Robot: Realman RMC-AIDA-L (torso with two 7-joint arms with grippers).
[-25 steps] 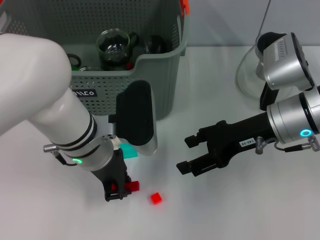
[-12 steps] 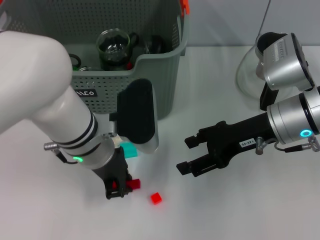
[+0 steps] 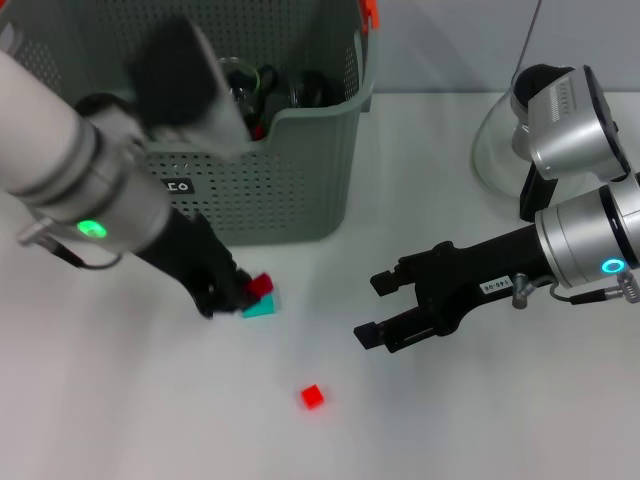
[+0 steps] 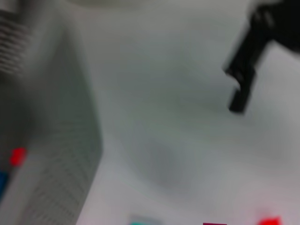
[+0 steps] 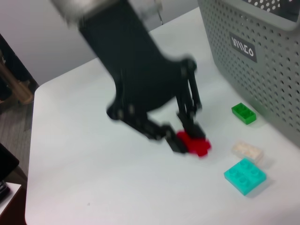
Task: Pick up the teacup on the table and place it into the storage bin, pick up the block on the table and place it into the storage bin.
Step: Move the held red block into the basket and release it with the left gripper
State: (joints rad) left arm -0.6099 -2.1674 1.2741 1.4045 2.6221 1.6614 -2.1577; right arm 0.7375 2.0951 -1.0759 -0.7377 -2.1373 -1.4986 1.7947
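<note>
The bin (image 3: 270, 150) stands at the back of the table (image 3: 450, 420), and everything else is best placed from it. Inside it I can see dark glassware, among it what looks like a glass cup (image 3: 240, 85), so the teacup part of the job seems done; no cup is left out on the table.

The left gripper (image 3: 235, 292) is just in front of the bin's front wall, its fingers closed on a red block (image 3: 260, 286). The right wrist view shows the block (image 5: 194, 143) pinched between the fingertips, well above the table, clear of the surface. A teal block (image 3: 263, 306) lies right beside it, and that same view shows a cream brick (image 5: 247, 151) and a green brick (image 5: 243, 113) closer to the bin's wall. A small red cube (image 3: 313, 396) sits farther out from the bin, well apart from the rest.

The right gripper (image 3: 385, 308) hangs off to the bin's right and forward of it, jaws spread, holding nothing.

What remains, I would judge, is to lift the red block over the bin's rim and let it go.
</note>
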